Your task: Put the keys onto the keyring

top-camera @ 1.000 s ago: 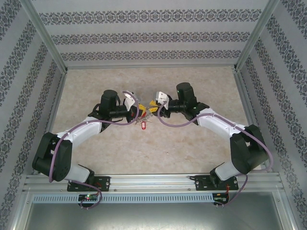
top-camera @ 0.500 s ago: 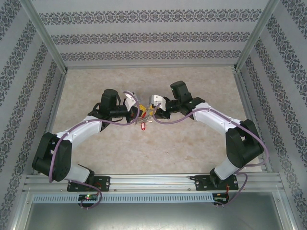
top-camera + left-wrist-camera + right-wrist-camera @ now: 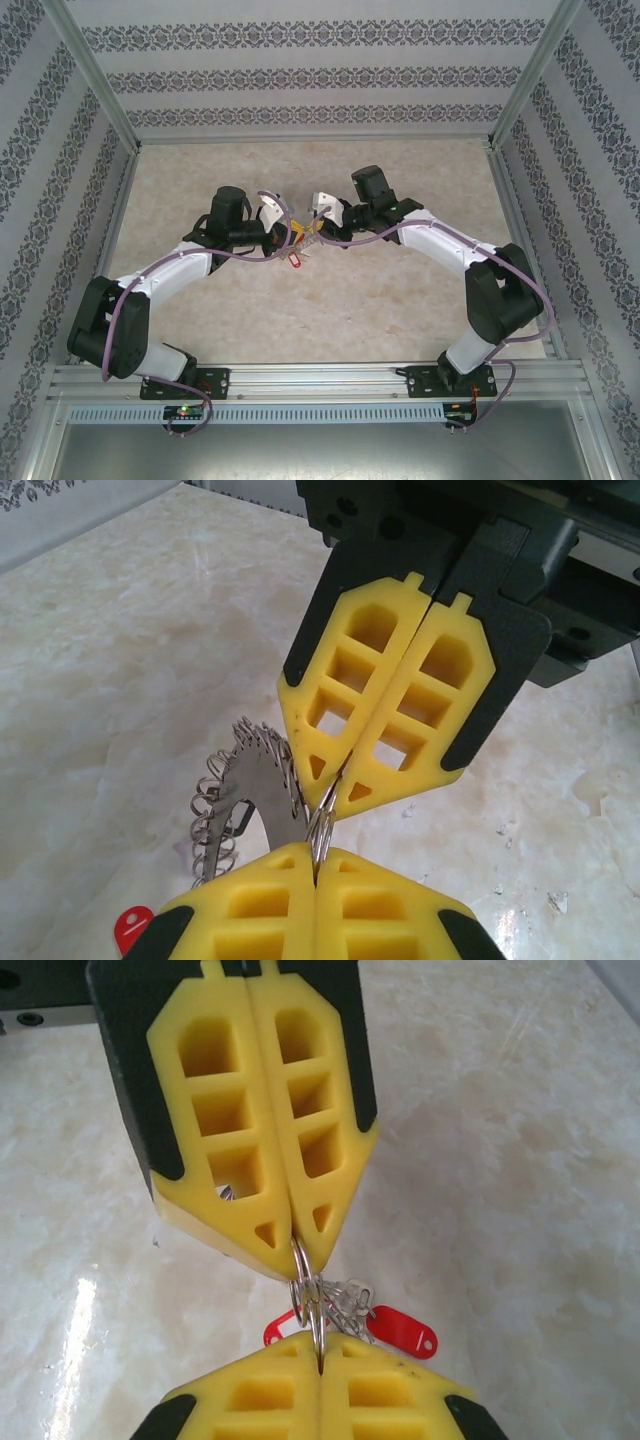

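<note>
Over the middle of the pale marbled table (image 3: 400, 300), the left gripper (image 3: 291, 238) and the right gripper (image 3: 317, 233) meet tip to tip, with both arms bent inward and purple cables (image 3: 118, 312) looped along them. Each gripper has its yellow pads pressed flat together, clamping the thin wire of the keyring (image 3: 322, 825) in the seam. In the left wrist view the wire rises out of the left gripper (image 3: 316, 865) into the tip of the right gripper (image 3: 343, 785) just above it. In the right wrist view the same short stretch of the keyring (image 3: 305, 1295) bridges the right gripper (image 3: 320, 1358) below and the left gripper (image 3: 297, 1243) above. Beside the pinch, the left wrist view shows a flat silver blade (image 3: 262, 780) with a toothed edge and a bumpy curl of small links (image 3: 208, 825). The keys (image 3: 405, 1330) hang at the ring. One red plastic head with a small hole lies to the right of the wire, another peeks out on the left, and from above a red head sits just below the meeting tips. Whether it touches the table cannot be told.
</note>
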